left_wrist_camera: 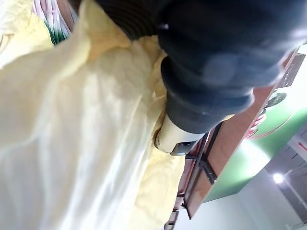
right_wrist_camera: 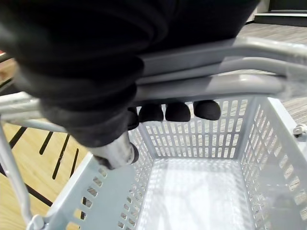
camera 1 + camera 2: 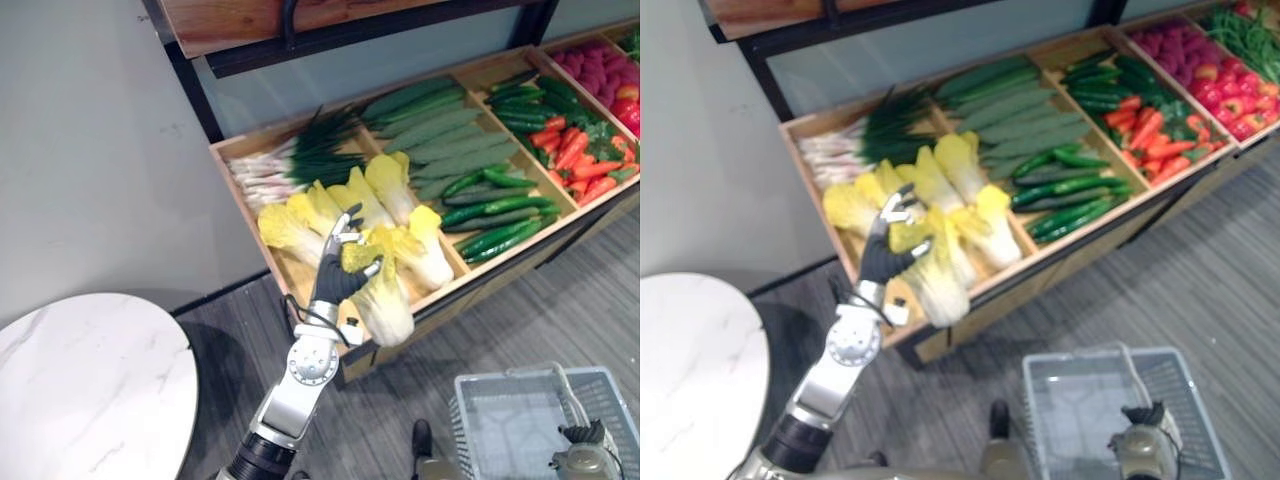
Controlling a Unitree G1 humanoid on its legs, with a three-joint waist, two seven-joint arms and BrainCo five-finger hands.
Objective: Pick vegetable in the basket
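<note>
Slippage is my main worry. My left hand [image 3: 338, 272] is closed on the pale yellow-and-white napa cabbage [image 3: 392, 305] at the front of the slanted wooden produce shelf [image 3: 505, 268]. My left wrist view shows my thumb [image 1: 175, 139] pressed into soft, crinkled leaf rather than firm stem. The cabbage appears to overhang the shelf's front edge with its paler end pointing down. I judge that most of its weight pulls away from my grip. The leaves could tear or slide through, and the head would drop onto the grey striped floor [image 3: 590, 300].

My right hand [image 2: 91, 76] has its fingers [image 2: 178, 111] curled round the grey handle [image 2: 216, 86] of the light grey perforated plastic basket [image 3: 500, 385]. The basket is empty and sits low on my right, well apart from the cabbage. The carry would cross open floor, and a quick swing could make the head pivot in my fingers.

The basket hangs from its handle alone. A release near the rim rather than over the middle could tip it or bounce the cabbage out.

A neighbouring yellow cabbage [image 3: 428, 250] lies right against mine. Pulling sideways instead of up and away could drag it off the shelf.
</note>
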